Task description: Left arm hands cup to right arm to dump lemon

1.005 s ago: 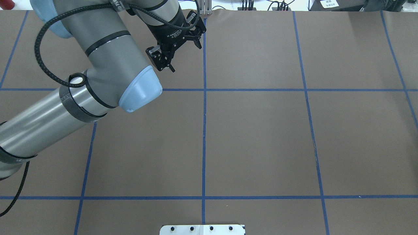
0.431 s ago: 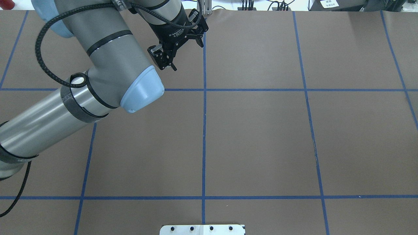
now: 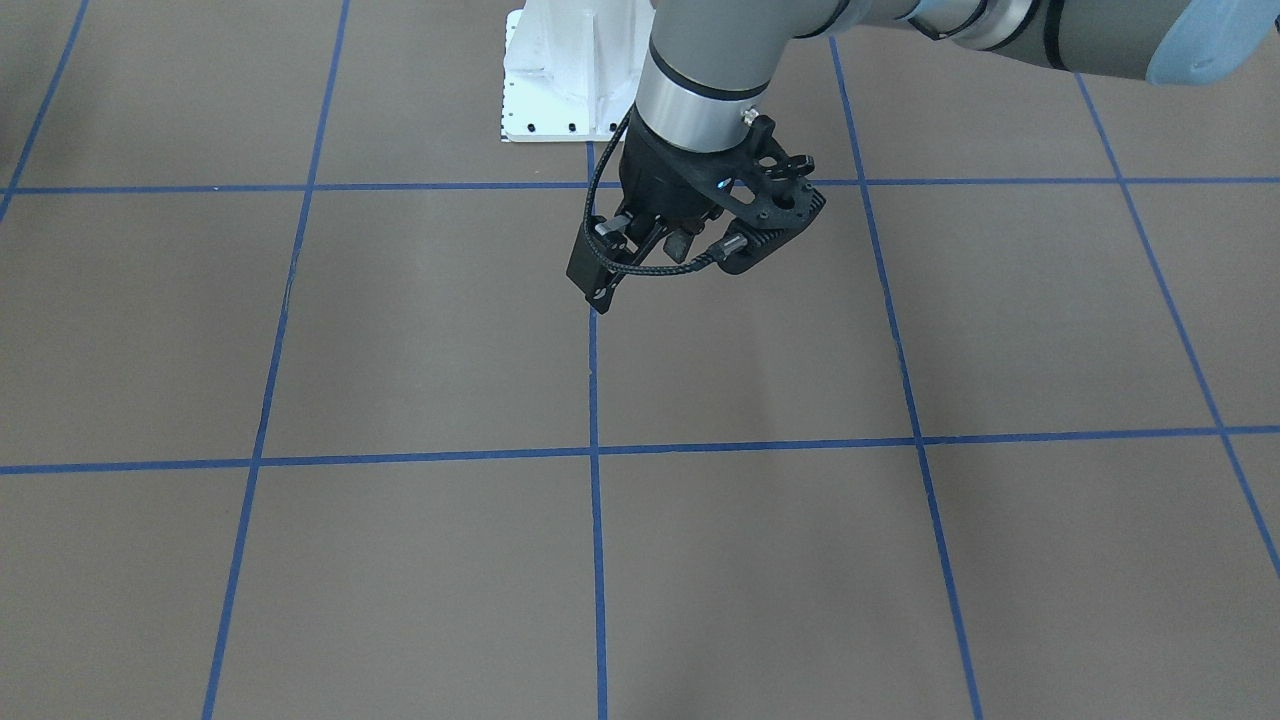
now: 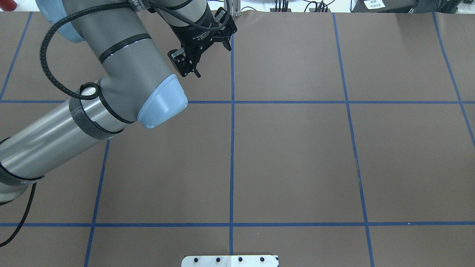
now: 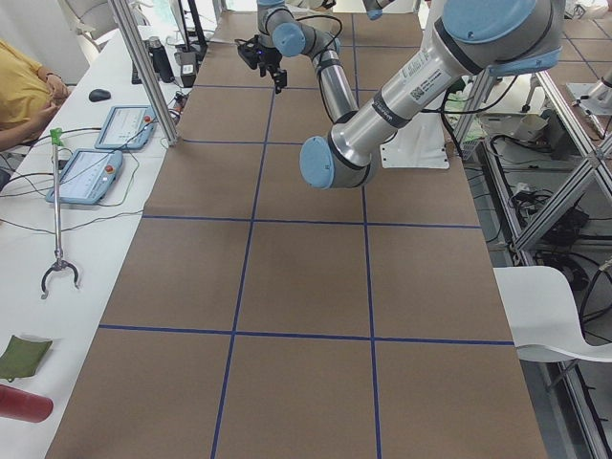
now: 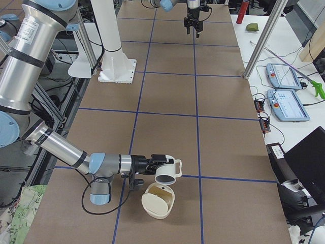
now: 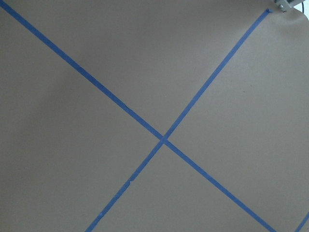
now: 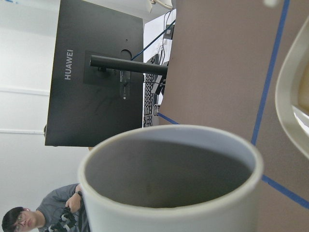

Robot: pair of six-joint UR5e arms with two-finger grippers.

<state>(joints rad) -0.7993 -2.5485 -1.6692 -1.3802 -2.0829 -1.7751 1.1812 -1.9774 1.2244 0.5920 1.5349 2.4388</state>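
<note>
At table's right end, cup [image 6: 165, 173] was tipped at right gripper [image 6: 159, 162], just beside bowl [image 6: 152, 207], inside empty: dump looked done. Grip there: holding cup. Left gripper [image 4: 210, 61] spread, empty. Lemon not seen.

Since one second ago the thick grey left arm [image 4: 122, 63] has reached a little further over the brown paper-covered surface [image 4: 297, 155]. Its bulky black gripper [image 4: 212, 62] now sits higher in the overhead view, closer to the far edge of the surface. The lower of its fingers [image 4: 182, 63] has come further away from the horizontal blue tape line [image 4: 334, 102]. The light-blue elbow cap [image 4: 163, 102] has slid slightly to the view's right, toward the vertical blue tape line [image 4: 232, 155].
</note>
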